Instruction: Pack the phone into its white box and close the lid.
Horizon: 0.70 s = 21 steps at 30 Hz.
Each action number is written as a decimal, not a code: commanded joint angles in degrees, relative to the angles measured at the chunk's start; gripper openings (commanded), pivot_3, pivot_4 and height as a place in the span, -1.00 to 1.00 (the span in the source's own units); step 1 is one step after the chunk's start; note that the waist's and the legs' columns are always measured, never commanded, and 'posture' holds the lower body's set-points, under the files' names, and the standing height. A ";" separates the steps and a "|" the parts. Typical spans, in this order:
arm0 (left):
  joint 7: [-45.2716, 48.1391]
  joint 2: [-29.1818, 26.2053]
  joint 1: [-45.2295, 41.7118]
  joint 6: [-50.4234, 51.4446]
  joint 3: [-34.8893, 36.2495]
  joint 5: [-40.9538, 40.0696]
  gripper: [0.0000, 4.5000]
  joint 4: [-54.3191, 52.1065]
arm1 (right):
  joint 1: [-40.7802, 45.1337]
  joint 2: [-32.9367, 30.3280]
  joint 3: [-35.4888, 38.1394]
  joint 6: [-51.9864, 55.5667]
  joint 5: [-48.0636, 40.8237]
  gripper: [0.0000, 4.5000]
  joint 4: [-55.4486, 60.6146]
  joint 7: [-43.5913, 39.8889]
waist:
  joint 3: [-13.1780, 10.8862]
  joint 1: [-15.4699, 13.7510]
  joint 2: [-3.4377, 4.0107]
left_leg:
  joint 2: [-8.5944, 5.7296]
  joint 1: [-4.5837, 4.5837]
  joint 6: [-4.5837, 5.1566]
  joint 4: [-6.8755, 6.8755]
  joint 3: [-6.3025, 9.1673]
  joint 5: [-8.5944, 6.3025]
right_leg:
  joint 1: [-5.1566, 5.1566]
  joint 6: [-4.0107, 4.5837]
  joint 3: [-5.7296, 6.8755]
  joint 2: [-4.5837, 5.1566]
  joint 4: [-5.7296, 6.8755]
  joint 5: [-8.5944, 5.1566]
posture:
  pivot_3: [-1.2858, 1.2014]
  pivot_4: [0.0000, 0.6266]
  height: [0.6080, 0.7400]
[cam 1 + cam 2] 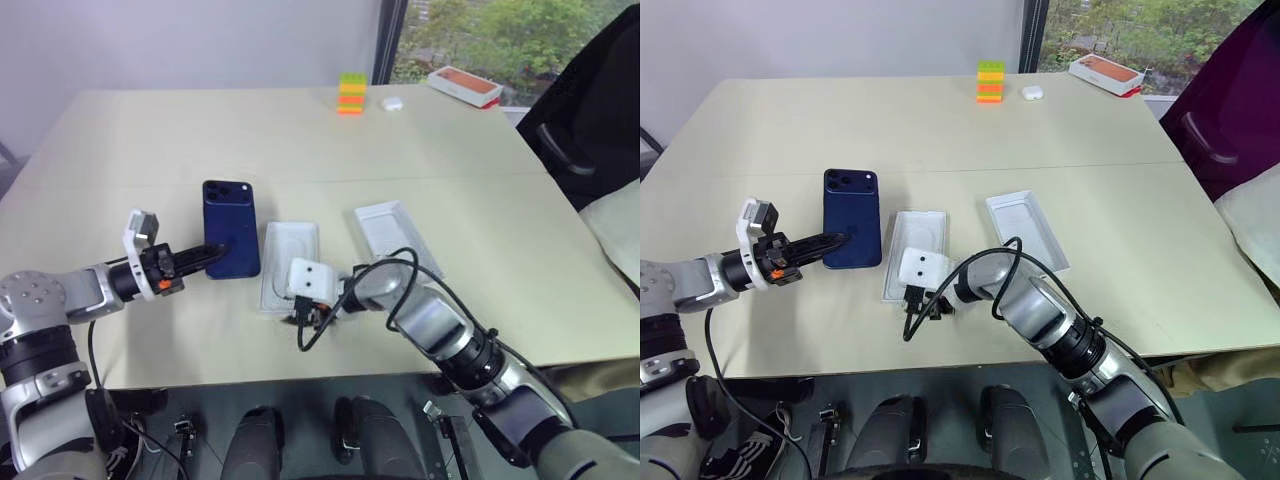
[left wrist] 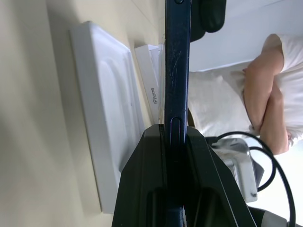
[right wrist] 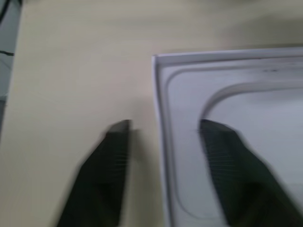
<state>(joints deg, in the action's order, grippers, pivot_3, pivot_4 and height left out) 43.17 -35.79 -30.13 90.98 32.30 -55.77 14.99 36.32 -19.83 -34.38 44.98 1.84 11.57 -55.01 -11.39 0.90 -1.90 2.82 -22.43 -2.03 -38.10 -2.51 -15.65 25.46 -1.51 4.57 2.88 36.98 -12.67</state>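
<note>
The right gripper (image 3: pixel 163 132) is spread, straddling the near rim of a white tray (image 1: pixel 290 262). The left gripper (image 1: pixel 212 255) clamps the phone (image 1: pixel 231 226) above the table (image 1: pixel 180 130). The left wrist view adds a person's arms (image 2: pixel 267 101). Blocks (image 1: pixel 351 93) sit farthest.

The near end of the white tray (image 1: pixel 290 263) is hidden behind the right wrist camera, and the right pincer (image 3: pixel 163 137) is blurred in its own view.
</note>
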 commanded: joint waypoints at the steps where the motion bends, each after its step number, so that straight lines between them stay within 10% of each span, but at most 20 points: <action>1: 0.39 -0.08 -1.18 0.35 0.43 -2.20 -0.94 -2.09 | 0.69 -1.40 1.39 -0.95 -1.60 0.46 1.92 -0.98 | 0.00 -0.01 0.00 | -0.01 0.00 0.00 0.00 0.00 0.00 | 0.00 0.00 0.00 0.01 0.00 0.00 | 0.03 -0.52 1.00; 11: -1.75 3.86 0.14 1.52 -2.46 -6.12 -0.94 -5.34 | 0.25 -8.59 19.61 2.58 -17.89 0.46 5.89 -8.15 | -0.03 -0.30 -0.04 | -0.03 -0.02 0.00 -0.01 0.01 0.00 | -0.03 -0.01 0.01 0.04 -0.02 0.00 | 0.03 -0.52 1.00; 21: -5.21 7.78 1.74 0.99 -7.06 -4.81 -0.94 -7.41 | -3.20 -14.74 18.88 -2.29 -16.25 0.46 2.21 -6.25 | -0.06 -0.16 -0.05 | 0.00 -0.01 0.00 0.01 -0.11 0.00 | 0.00 -0.02 0.01 -0.06 -0.01 -0.01 | 0.03 -0.52 1.00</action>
<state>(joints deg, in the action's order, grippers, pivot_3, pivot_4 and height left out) 37.93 -28.12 -27.32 92.00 24.39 -59.40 8.93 33.08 -34.73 -15.45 43.70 -14.18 12.93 -61.78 -11.45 0.74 -1.96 2.82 -22.45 -2.03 -38.09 -2.61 -15.65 25.45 -1.52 4.58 2.81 36.96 -12.68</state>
